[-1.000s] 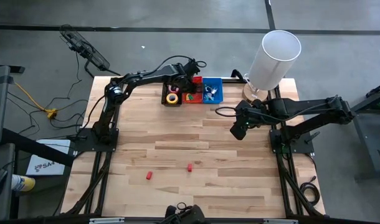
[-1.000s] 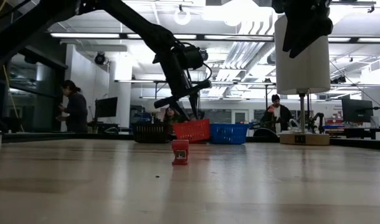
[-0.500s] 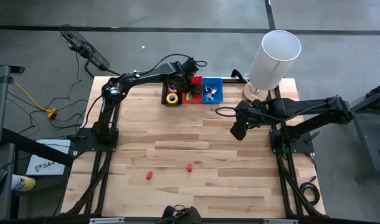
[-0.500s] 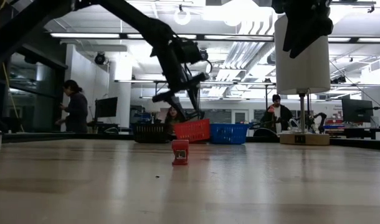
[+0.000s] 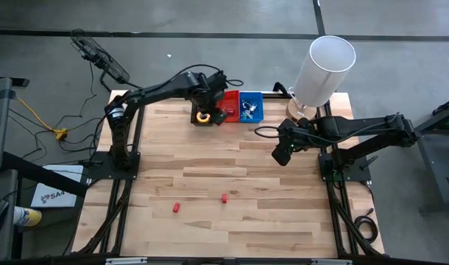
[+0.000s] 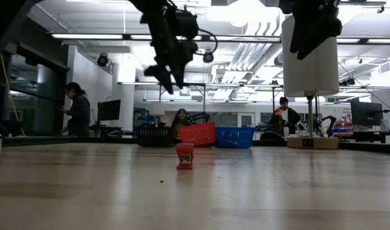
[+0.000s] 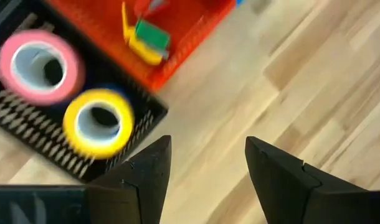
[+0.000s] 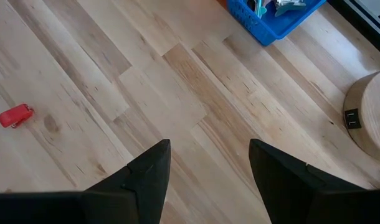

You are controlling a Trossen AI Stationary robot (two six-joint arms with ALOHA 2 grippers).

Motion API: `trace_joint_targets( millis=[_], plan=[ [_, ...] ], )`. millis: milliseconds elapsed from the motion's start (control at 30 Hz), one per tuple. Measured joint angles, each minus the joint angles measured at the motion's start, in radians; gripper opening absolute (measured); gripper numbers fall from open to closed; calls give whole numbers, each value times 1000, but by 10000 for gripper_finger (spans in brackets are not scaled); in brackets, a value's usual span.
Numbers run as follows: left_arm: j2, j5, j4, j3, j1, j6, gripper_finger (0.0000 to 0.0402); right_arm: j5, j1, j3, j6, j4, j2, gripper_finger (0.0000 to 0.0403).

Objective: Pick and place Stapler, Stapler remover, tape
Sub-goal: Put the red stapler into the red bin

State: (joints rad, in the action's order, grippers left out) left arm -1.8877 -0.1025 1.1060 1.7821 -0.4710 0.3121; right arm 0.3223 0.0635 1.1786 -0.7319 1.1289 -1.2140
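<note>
We saw L gripper (image 7: 205,174) spread, empty, above black bin (image 7: 28,134) w/ pink tape (image 7: 39,65) & yellow tape (image 7: 98,122), table's 12 o'clock. R gripper (image 8: 205,171) spread, 3 o'clock.

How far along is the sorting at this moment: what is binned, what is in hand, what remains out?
Done: pink tape and yellow tape lie in the black bin; items also sit in the red bin and blue bin. In hand: nothing; the left gripper is open and empty above the black bin, the right gripper open over bare table. Left: two small red items on the table.
</note>
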Motion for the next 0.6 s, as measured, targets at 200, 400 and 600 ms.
trace_joint_targets(
  millis=[200, 400, 600],
  plan=[
    [57, 78, 166, 0, 53, 72, 201, -1, 3, 0, -19, -1, 0, 208],
    [116, 178, 298, -4, 123, 180, 201, -9, 3, 0, -29, -3, 0, 208],
    [206, 246, 354, -93, 217, 297, 201, -17, 3, 0, -28, -3, 0, 208]
  ],
)
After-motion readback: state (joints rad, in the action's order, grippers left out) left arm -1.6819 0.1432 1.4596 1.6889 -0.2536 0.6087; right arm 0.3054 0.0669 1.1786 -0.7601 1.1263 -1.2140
